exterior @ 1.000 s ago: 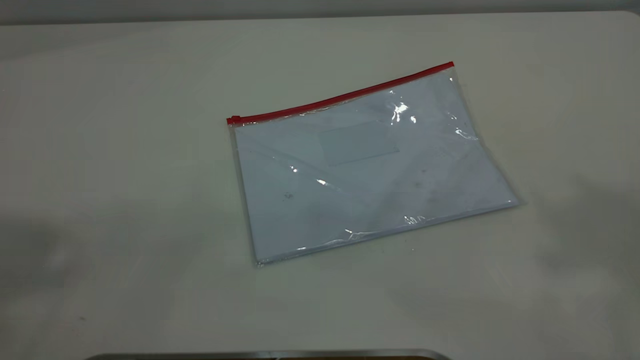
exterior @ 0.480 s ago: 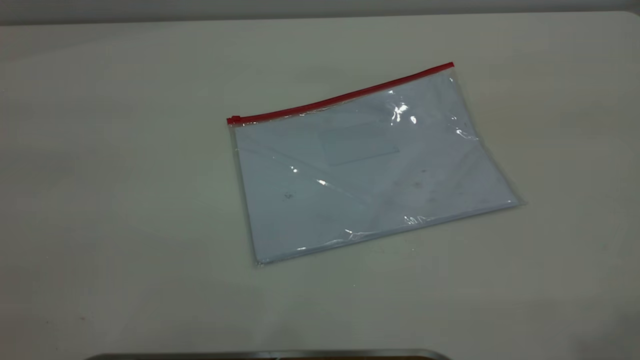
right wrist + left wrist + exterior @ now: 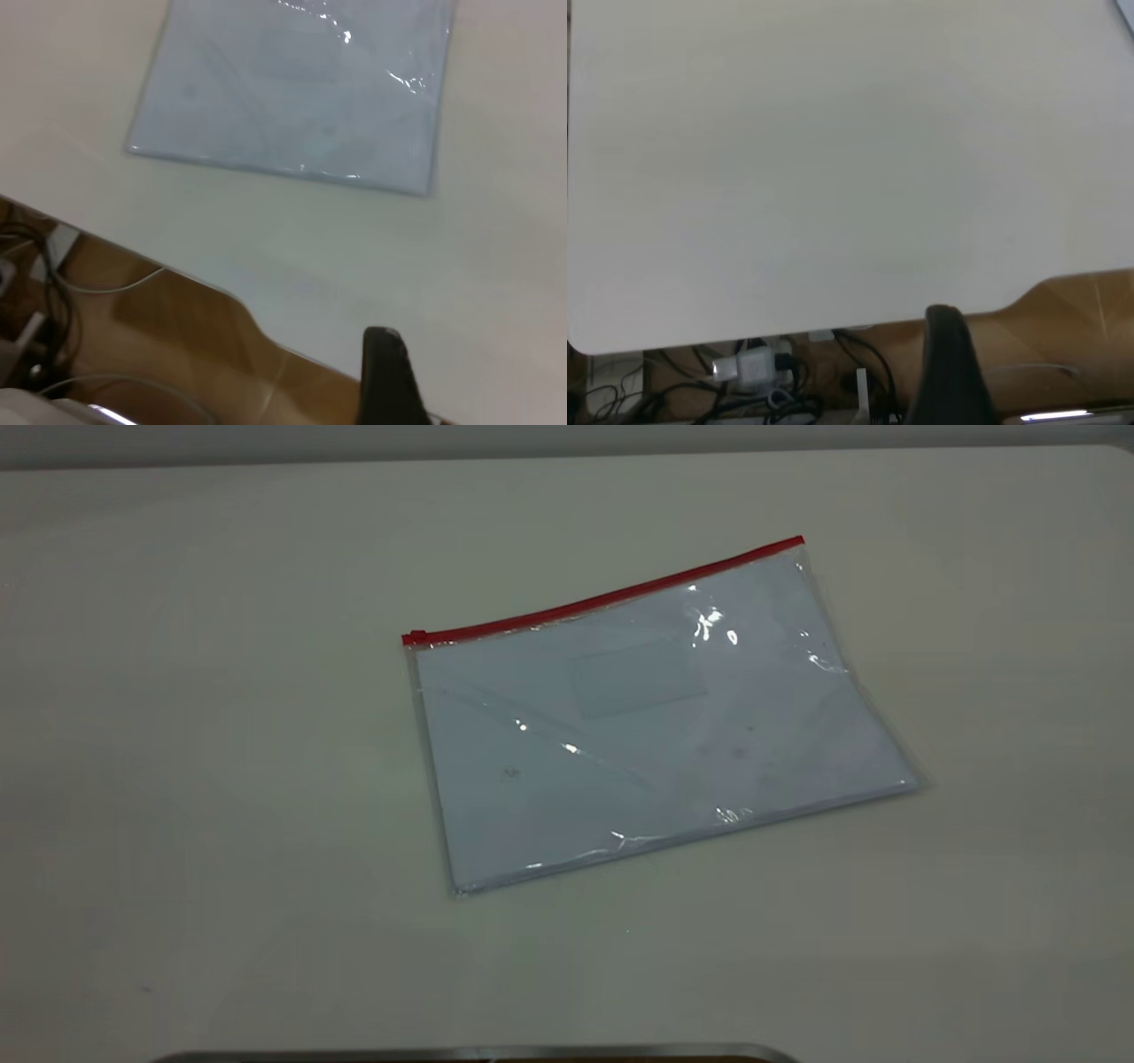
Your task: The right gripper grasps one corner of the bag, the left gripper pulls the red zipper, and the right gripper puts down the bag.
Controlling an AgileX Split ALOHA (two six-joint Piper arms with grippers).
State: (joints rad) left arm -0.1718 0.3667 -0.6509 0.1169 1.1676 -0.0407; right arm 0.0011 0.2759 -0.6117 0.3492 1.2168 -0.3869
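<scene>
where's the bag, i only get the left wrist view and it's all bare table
Observer: The bag lies flat mid-table.
Operator: which end has the slider
Observer: The red zipper runs along the bag's upper edge in the outside view, with its slider at the left end.
Operator: my left tool is by the table edge, is the right one on the bag
Observer: No. The right tool is by the table's edge, apart from the bag.

Bag [image 3: 292, 97] flat on table [image 3: 354, 257] — finger [image 3: 385, 376] apart from it.
</scene>
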